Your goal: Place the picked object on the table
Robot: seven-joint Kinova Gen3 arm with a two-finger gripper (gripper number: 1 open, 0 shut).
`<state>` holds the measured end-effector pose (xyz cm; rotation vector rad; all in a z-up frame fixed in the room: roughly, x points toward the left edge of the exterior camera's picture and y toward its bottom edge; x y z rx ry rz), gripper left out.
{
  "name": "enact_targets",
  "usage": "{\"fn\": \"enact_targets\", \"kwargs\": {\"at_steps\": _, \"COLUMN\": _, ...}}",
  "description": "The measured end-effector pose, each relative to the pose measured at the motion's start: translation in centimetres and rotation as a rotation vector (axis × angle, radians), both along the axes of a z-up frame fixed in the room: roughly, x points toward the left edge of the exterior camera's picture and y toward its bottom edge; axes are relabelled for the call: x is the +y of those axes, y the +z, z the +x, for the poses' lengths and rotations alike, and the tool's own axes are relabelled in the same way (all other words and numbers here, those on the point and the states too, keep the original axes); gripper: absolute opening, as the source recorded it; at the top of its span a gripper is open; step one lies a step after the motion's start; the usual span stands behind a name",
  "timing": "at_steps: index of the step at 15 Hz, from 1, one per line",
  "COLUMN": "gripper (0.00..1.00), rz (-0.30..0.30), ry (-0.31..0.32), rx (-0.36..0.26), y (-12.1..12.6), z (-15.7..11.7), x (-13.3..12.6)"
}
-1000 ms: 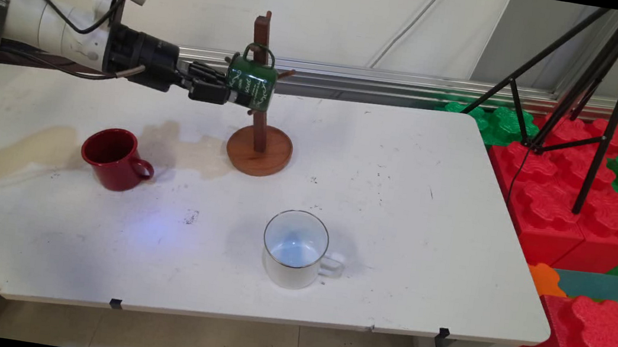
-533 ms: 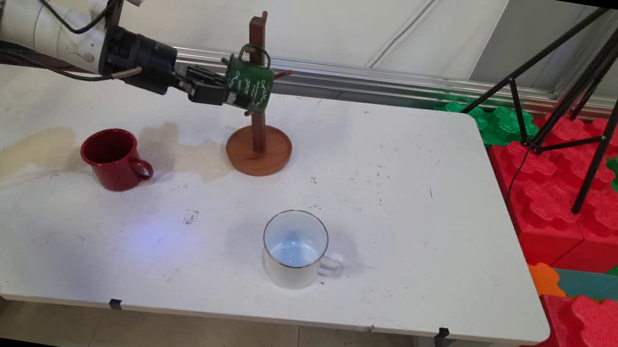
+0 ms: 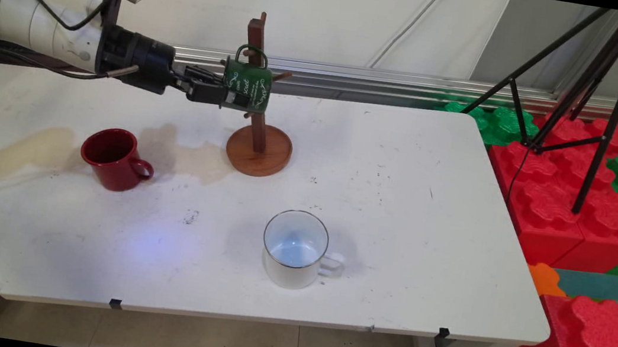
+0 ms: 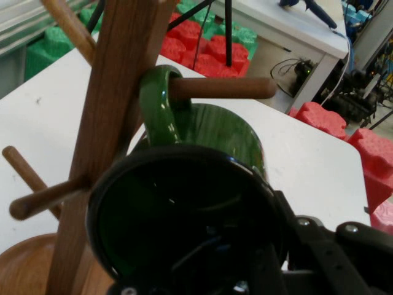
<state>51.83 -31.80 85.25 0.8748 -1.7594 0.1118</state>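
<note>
While the green mug (image 3: 247,88) is being gripped by the claw (image 3: 222,94), its handle (image 4: 161,104) is being threaded over the peg (image 4: 221,88) just ahead; the rack (image 3: 259,131) is at risk of being tipped by any sideways pull.

The gripper (image 3: 228,95) is clamped on the rim of a dark green mug (image 3: 247,86) with white lettering, one finger inside its mouth and one outside. The mug lies on its side, mouth toward the left, its handle (image 4: 158,104) uppermost and looped over a peg (image 4: 222,88) of the wooden mug tree (image 3: 259,101). The tree is a brown upright post with short pegs on a round base (image 3: 259,150), standing on the far middle of the white tabletop (image 3: 398,221).
</note>
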Motion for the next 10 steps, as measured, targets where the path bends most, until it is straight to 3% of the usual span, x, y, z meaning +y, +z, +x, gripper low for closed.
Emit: {"fn": "enact_targets", "kwargs": {"at_steps": 10, "gripper": 0.00, "rz": -0.022, "ry": -0.057, "rx": 0.018, "y": 1.6, "z": -0.6, "x": 0.9}}
